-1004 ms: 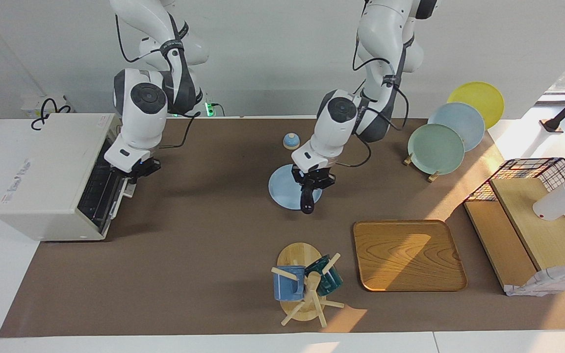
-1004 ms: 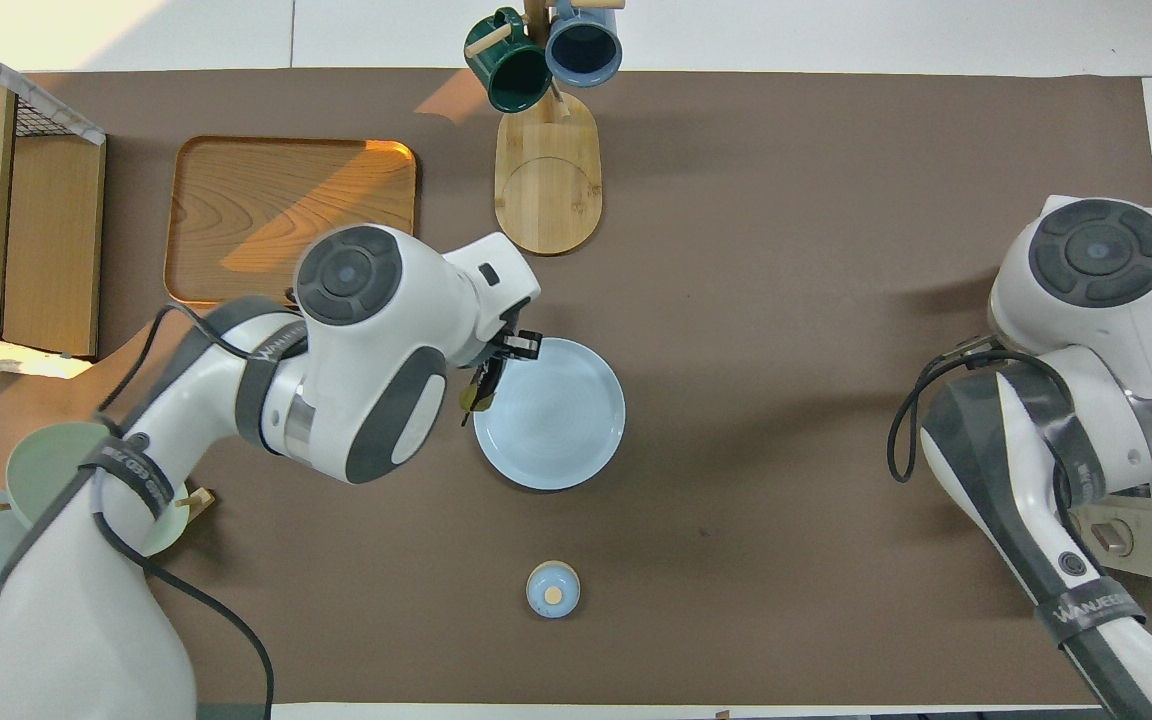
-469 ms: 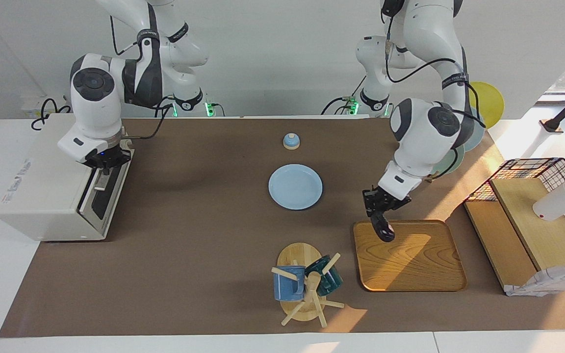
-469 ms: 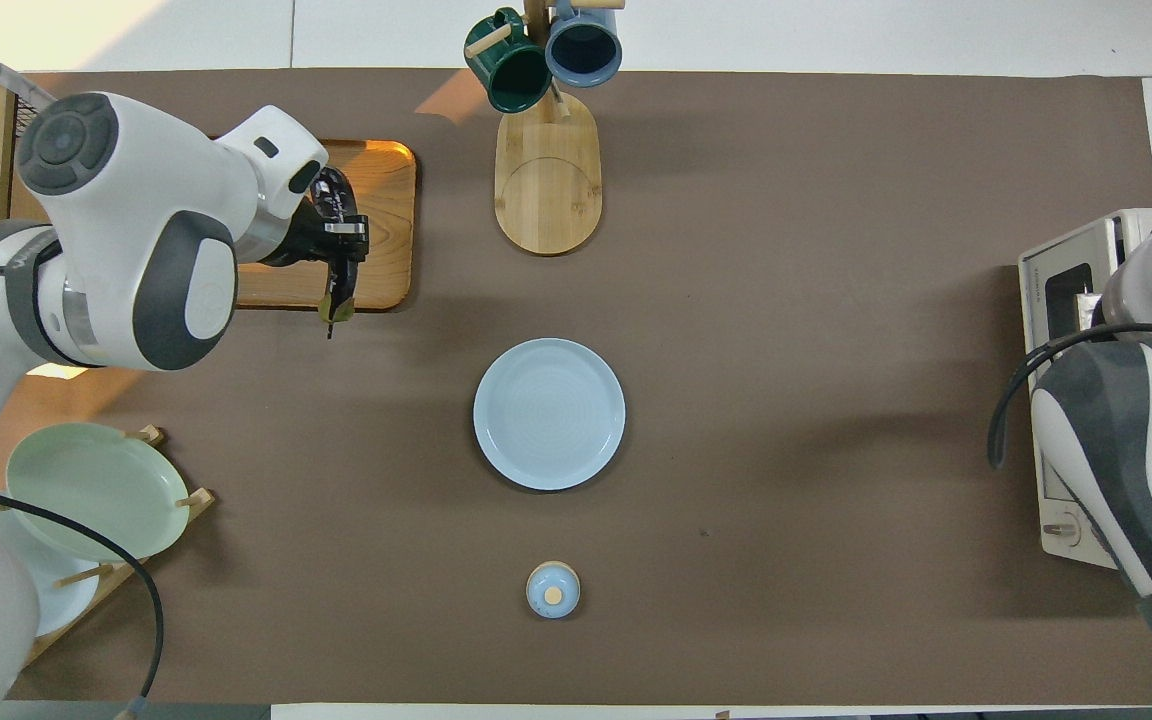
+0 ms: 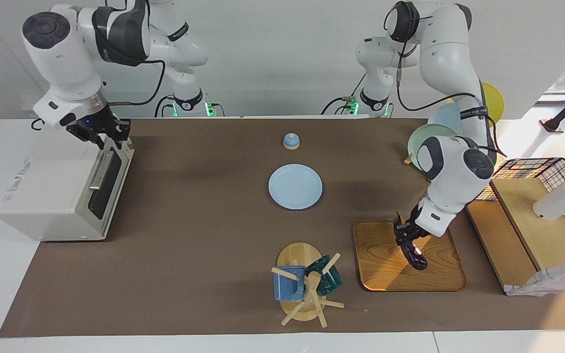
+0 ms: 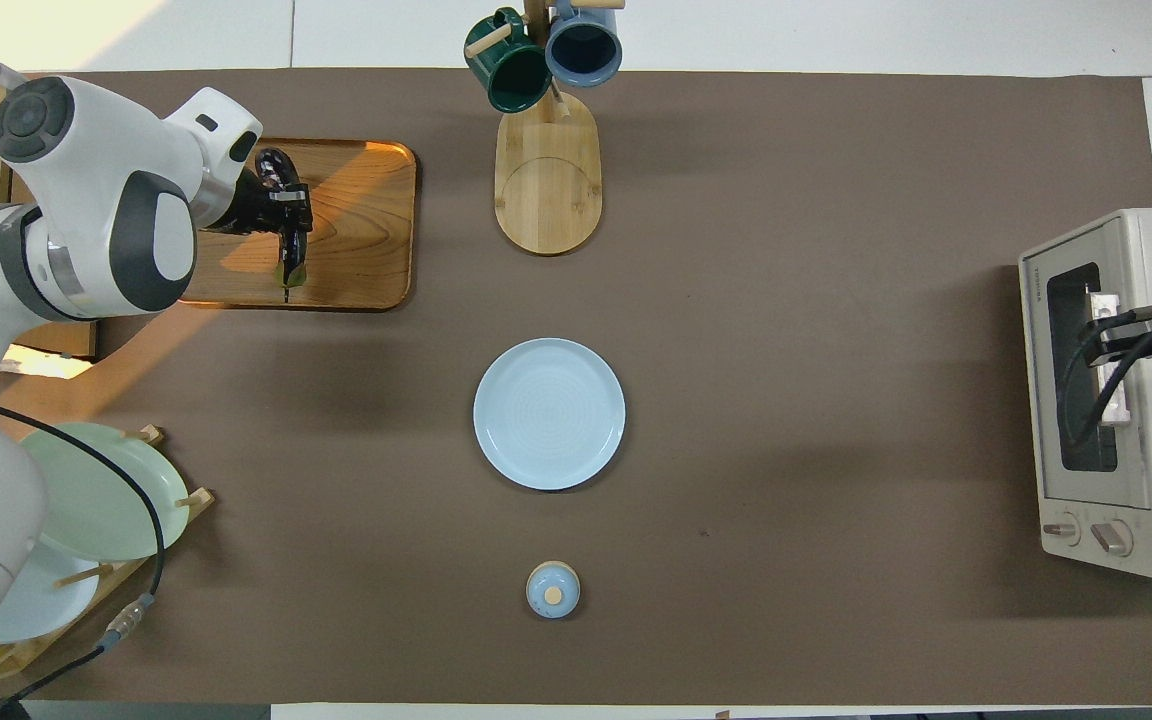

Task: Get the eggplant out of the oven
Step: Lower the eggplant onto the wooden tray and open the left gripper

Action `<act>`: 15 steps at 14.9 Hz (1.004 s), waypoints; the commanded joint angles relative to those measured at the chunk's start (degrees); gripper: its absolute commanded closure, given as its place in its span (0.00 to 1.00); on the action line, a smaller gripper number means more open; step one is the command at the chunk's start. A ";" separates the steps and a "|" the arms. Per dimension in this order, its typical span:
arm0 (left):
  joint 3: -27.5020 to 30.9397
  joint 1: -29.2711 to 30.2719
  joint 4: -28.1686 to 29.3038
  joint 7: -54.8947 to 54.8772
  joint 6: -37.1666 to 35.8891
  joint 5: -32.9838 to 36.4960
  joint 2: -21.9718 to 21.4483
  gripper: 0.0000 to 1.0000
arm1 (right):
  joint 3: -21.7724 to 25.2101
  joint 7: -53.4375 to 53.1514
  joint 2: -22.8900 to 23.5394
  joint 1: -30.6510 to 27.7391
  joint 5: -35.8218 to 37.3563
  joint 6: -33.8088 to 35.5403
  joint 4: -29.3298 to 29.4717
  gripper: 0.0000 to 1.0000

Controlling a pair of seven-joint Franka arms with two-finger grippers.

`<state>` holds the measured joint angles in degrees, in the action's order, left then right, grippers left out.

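Note:
The dark purple eggplant [image 5: 414,254] hangs tilted from my left gripper [image 5: 404,235], which is shut on it low over the wooden tray [image 5: 439,277]. In the overhead view the eggplant [image 6: 274,168] hangs over the tray [image 6: 366,230] under the left gripper [image 6: 286,215]. The white oven [image 5: 42,171] stands at the right arm's end of the table, its dark glass door [image 5: 102,184] shut. My right gripper [image 5: 100,135] hovers open just above the door's top edge, holding nothing. The overhead view shows the right gripper [image 6: 1104,330] over the oven [image 6: 1126,520].
A light blue plate [image 5: 295,186] lies mid-table, with a small blue bell [image 5: 291,141] nearer the robots. A mug tree [image 5: 307,284] with two mugs stands beside the tray. A plate rack [image 5: 488,95] and a wire-and-wood shelf [image 5: 532,220] fill the left arm's end.
My left arm carried the eggplant from over the blue plate to low over the wooden tray. My right arm swung the oven door up shut, let go and rose.

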<state>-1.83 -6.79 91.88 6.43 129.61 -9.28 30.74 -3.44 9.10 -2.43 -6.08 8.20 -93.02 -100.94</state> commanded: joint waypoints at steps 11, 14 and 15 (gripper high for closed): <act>-0.46 1.78 -0.65 -4.49 -2.33 2.69 -0.94 0.00 | 0.54 -3.21 3.04 4.84 -7.58 0.65 4.17 0.00; 0.33 2.84 -0.39 -4.23 -7.42 2.69 -6.90 0.00 | 1.85 -3.21 2.79 5.81 -6.70 1.96 3.83 0.00; 0.94 2.84 -0.48 -4.14 -9.62 2.69 -9.27 0.00 | 3.60 -3.30 2.43 7.29 -7.22 2.58 3.13 0.00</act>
<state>-1.46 -4.74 90.18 2.77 124.99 -7.53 27.47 -2.48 6.06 -0.24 -0.38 1.01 -92.20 -98.31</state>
